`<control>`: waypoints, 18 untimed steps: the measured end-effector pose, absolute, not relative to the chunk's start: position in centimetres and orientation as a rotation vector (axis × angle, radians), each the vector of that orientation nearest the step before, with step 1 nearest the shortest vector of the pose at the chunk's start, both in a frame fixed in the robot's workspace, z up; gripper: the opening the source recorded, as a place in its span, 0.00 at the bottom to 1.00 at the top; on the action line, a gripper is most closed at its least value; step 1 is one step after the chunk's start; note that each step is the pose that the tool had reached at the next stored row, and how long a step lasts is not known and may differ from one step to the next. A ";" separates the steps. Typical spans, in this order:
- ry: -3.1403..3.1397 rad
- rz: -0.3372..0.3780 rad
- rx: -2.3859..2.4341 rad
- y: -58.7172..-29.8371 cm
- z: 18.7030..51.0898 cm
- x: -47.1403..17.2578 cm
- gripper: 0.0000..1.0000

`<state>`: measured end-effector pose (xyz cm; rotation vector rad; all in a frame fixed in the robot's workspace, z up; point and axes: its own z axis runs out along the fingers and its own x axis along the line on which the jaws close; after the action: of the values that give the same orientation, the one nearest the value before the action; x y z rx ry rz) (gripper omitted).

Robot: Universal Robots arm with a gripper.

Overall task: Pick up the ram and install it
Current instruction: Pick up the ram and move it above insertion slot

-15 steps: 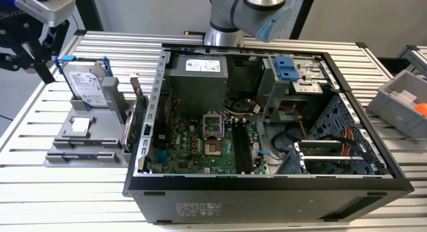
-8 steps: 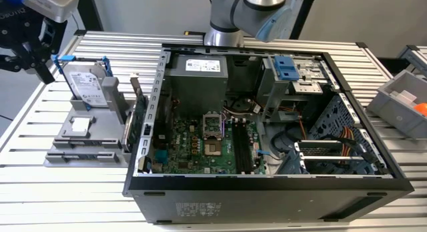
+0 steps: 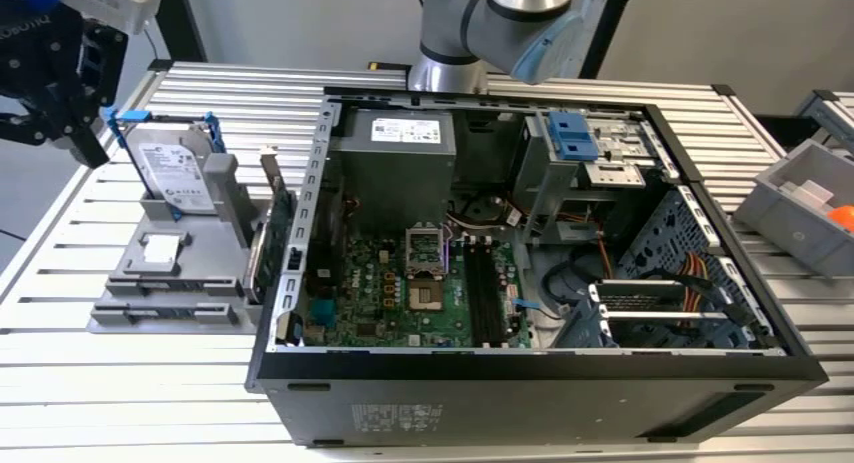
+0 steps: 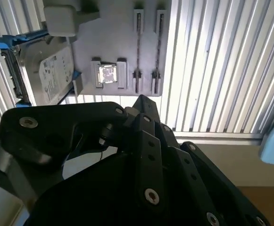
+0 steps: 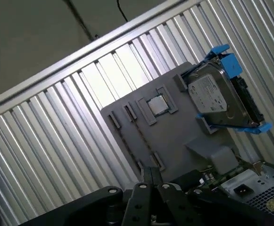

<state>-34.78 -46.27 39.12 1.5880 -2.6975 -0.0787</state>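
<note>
**Op:** Where's the gripper, and the ram?

**Spotter:** Exterior view, 10 o'clock: your gripper [image 3: 83, 143] hangs over the table's [image 3: 134, 383] edge, fingers pressed together, nothing in them. The ram [image 4: 138, 47] looks to stand on edge in the gray holder's [image 4: 113, 37] thin slots, at 6 o'clock of the hard drive [image 3: 174, 173].

**Op:** Tips?

**Spotter:** I'd line up w/ the stick's length and grip mid-span. Mind the drive & the green card [image 3: 267, 245].

**Op:** Surroundings?

**Spotter:** Ribbed metal table, PC case [image 3: 534, 393] centre, gray bin [image 3: 787, 198] at 3 o'clock, plain wall [image 3: 294, 23] behind.
</note>
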 end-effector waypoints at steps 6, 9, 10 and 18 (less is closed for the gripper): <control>-2.604 -0.077 1.732 -46.3 39.1 -34.8 0.00; -2.555 -0.076 1.802 -46.3 39.1 -34.8 0.00; -2.539 -0.076 1.824 -46.3 39.1 -34.8 0.00; -2.398 -0.070 2.006 -46.3 39.1 -34.8 0.00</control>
<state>-34.78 -46.27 39.12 2.0057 -2.3985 -0.0701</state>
